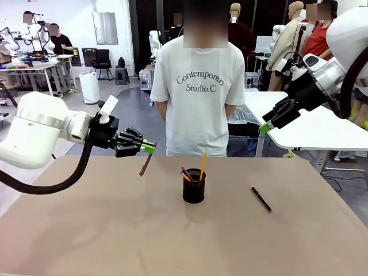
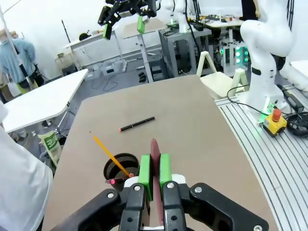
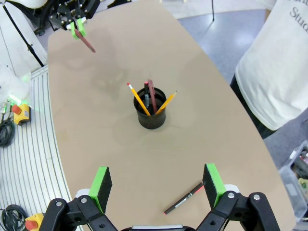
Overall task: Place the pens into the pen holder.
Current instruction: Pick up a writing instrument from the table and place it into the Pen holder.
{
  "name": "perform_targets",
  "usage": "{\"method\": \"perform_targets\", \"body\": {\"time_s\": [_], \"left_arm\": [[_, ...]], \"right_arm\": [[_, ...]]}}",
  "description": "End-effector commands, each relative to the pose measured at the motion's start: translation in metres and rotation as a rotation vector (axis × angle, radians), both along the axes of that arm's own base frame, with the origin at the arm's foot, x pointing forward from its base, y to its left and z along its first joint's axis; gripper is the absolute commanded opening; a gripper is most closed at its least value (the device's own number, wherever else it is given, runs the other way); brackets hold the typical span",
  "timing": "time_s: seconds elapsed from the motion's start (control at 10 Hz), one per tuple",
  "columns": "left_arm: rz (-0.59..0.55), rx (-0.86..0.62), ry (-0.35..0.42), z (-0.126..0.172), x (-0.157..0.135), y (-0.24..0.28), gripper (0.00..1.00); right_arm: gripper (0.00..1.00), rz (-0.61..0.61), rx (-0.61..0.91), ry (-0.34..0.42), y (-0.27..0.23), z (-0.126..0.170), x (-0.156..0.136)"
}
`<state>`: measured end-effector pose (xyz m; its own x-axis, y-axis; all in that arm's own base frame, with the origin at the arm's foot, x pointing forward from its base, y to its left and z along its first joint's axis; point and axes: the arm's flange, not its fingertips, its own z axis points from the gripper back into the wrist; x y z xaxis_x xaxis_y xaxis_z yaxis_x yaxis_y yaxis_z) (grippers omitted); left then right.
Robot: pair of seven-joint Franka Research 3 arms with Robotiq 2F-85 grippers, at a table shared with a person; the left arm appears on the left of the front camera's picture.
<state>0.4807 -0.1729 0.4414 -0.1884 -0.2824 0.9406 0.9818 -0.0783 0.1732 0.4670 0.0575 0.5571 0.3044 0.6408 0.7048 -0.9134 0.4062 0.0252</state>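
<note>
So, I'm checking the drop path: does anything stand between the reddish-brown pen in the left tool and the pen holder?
Nothing visible does. The left tool holds the reddish-brown pen in the air left of the pen holder, with only bare table between. Pens already leaning in the holder may crowd its mouth.

A robotics lab — white worktables (image 2: 38, 102), floor cables (image 2: 294, 121), a red emergency-stop button (image 2: 275, 115).

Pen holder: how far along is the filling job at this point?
Done: several pens stand in the pen holder. In hand: the left end effector is shut on a reddish-brown pen, in the air left of the holder. Left: that pen, and the black pen lying on the table; the right end effector hangs open, empty.
</note>
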Motion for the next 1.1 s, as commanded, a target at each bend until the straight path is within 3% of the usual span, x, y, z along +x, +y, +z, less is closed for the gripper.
{"method": "perform_targets", "body": {"time_s": [0.0,0.1,0.2,0.3,0.6,1.0], "left_arm": [[-0.001,0.018,-0.022,0.005,0.0,-0.005,0.0],[0.0,0.0,0.0,0.0,0.0,0.0,0.0],[-0.044,-0.246,-0.053,0.001,0.003,0.003,0.0],[-0.024,-0.286,-0.09,-0.001,0.008,0.0,0.0],[-0.026,-0.347,-0.169,-0.002,0.027,-0.024,0.0],[-0.024,-0.359,-0.174,-0.015,0.066,-0.074,0.0]], "right_arm": [[1.0,0.002,0.006,0.001,0.0,0.001,0.0],[1.0,0.002,0.006,0.001,0.0,0.001,0.0],[1.0,0.002,0.006,0.001,0.0,0.001,0.0],[1.0,0.002,0.006,0.001,0.0,0.001,0.0],[1.0,0.002,0.006,0.001,0.0,0.001,0.0],[1.0,0.002,0.006,0.001,0.0,0.001,0.0]]}}
